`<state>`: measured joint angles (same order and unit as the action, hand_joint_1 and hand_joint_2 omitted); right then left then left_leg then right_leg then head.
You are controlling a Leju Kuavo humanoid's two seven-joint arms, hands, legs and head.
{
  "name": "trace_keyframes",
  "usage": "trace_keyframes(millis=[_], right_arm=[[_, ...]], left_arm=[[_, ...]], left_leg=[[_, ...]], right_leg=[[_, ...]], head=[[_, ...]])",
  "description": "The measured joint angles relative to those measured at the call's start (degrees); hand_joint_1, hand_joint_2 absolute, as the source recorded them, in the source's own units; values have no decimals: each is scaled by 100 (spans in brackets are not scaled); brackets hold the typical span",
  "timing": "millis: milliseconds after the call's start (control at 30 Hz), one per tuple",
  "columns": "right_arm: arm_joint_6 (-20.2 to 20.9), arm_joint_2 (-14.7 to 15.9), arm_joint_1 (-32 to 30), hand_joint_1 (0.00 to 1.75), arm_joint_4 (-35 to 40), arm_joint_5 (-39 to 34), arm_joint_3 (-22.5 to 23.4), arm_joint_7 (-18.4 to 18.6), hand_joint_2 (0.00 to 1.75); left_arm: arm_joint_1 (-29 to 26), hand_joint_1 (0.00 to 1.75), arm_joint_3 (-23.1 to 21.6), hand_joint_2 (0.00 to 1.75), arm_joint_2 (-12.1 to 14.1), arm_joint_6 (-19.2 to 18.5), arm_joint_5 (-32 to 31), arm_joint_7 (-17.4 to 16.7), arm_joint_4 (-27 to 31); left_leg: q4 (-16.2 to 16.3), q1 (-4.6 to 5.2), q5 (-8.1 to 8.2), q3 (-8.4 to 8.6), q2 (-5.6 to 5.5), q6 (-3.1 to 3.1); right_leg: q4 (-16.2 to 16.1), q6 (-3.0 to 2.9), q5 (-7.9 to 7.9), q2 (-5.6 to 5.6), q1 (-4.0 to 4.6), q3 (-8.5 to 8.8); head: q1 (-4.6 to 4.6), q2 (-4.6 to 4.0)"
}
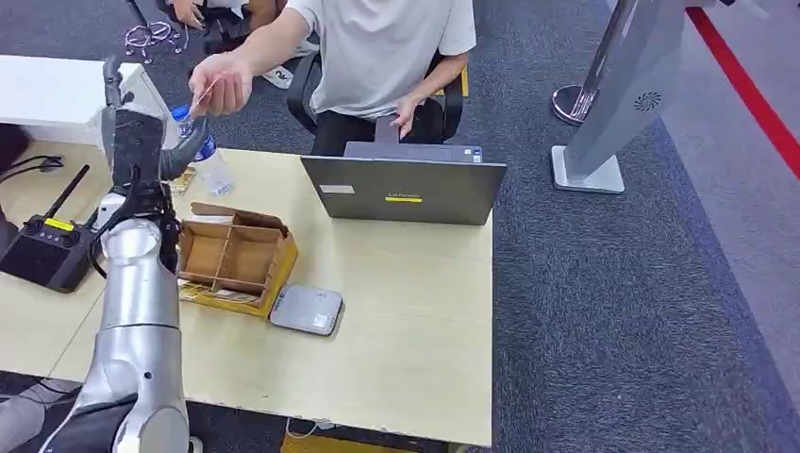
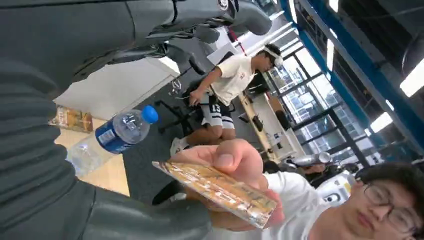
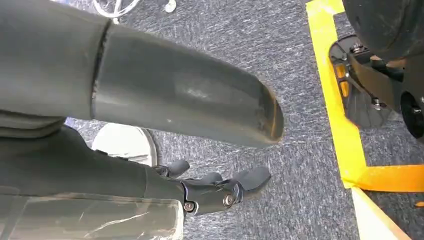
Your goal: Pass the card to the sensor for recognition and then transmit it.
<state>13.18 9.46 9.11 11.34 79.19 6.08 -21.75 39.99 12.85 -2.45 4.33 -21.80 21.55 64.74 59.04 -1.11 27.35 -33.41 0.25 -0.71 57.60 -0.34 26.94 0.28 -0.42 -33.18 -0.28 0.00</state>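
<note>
A person across the table holds a thin card [image 1: 203,94] pinched in a raised hand [image 1: 225,83]. My left hand [image 1: 141,142] is lifted just below and left of it, fingers spread upward, holding nothing. In the left wrist view the orange-patterned card [image 2: 215,187] sits between the person's fingers [image 2: 235,160], close above my grey thumb [image 2: 140,220]; whether they touch is unclear. A flat grey sensor box [image 1: 307,310] lies on the wooden table [image 1: 415,321]. My right hand [image 3: 90,165] hangs over dark carpet with its fingers [image 3: 225,187] loosely apart and empty.
A water bottle [image 1: 209,160] with a blue cap stands beside my left hand. A divided cardboard box [image 1: 236,255] sits left of the sensor, a grey laptop [image 1: 406,189] at the far edge, a black controller [image 1: 47,250] at the left. A grey stand [image 1: 613,104] rises on the right.
</note>
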Motion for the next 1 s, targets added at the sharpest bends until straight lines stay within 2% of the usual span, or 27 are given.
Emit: trace_keyframes(millis=[667, 900, 1000], right_arm=[[13, -31, 21, 0, -2, 310, -131, 76, 0], [-7, -44, 21, 0, -7, 426, -144, 133, 0], [-61, -46, 0, 0, -15, 380, -144, 140, 0]], left_arm=[[1340, 175, -2045, 175, 79, 1005, -3242, -1046, -1112], [1443, 175, -2624, 175, 85, 1648, -4121, -1189, -1211], [1278, 175, -2782, 175, 100, 1635, -4141, -1086, -1005]], left_leg=[[6, 0, -2, -6, -3, 3], [6, 0, -2, -7, -4, 3], [5, 0, -1, -6, -3, 3]], right_leg=[[2, 3, -3, -3, 0, -1], [2, 3, -3, -3, 0, 0], [2, 3, -2, -3, 0, 0]], head=[[0, 0], [2, 0], [-2, 0]])
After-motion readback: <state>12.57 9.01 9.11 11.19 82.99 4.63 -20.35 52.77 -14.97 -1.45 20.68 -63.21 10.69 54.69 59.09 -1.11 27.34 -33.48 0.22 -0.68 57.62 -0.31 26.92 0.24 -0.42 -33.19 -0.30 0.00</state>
